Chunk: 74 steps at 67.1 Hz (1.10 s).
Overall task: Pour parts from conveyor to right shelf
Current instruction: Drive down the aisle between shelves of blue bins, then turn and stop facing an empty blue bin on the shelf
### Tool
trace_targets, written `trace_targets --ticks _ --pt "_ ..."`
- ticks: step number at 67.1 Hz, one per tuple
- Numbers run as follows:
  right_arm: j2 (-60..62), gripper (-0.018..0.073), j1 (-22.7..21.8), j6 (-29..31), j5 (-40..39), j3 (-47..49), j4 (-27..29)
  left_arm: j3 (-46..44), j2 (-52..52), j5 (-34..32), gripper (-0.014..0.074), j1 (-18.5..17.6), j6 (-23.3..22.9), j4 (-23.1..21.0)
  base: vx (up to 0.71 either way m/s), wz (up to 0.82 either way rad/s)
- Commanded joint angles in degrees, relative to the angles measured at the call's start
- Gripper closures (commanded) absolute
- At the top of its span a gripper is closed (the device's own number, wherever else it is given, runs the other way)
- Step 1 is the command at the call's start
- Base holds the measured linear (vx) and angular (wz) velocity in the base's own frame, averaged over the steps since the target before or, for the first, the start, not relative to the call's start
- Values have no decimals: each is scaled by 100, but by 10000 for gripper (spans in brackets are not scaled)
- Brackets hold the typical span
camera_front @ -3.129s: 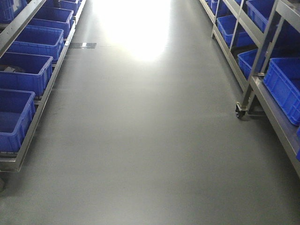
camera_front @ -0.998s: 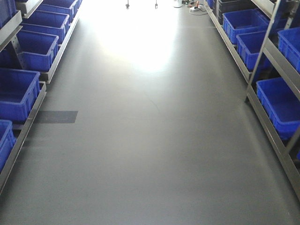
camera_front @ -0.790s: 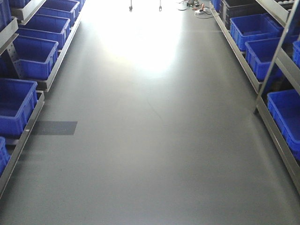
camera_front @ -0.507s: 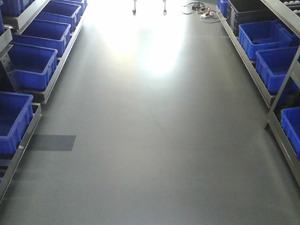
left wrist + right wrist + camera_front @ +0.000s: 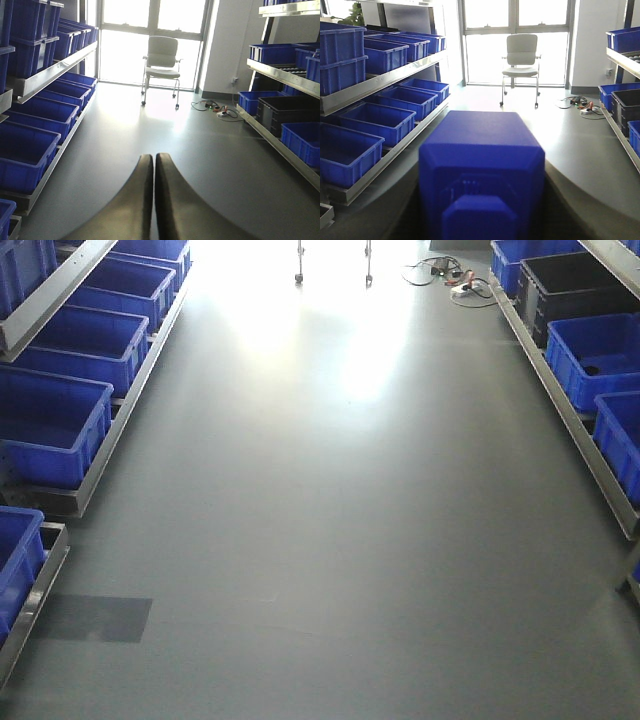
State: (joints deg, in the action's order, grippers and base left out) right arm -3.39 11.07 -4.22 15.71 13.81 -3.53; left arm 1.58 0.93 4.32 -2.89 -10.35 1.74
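Light: daylight is pouring in through the far windows [image 5: 520, 30].
Glare: the far floor [image 5: 330, 330] is washing out white.
Blur: the near blue block [image 5: 481, 175] is showing soft.

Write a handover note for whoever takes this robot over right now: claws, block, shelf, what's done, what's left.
Left claw: shut, empty.
Right claw: shut on a blue block.
Robot is in the aisle; the right shelf with its blue crates runs alongside. Belt not in view.
Done: block picked up.
Left: carry it to a crate on the right shelf and tip it in.
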Motion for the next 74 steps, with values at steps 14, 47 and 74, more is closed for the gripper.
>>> trace_targets --ticks 14,47,74 --pt "-79 564 -17 44 -459 160 -42 128 41 -432 603 -16 -25 -49 53 26" --pt "-79 564 -17 44 -460 160 -42 128 41 -432 603 -16 -25 -49 42 82" --pt "-79 564 -17 44 -454 160 -42 128 41 -432 603 -16 -25 -49 24 92"
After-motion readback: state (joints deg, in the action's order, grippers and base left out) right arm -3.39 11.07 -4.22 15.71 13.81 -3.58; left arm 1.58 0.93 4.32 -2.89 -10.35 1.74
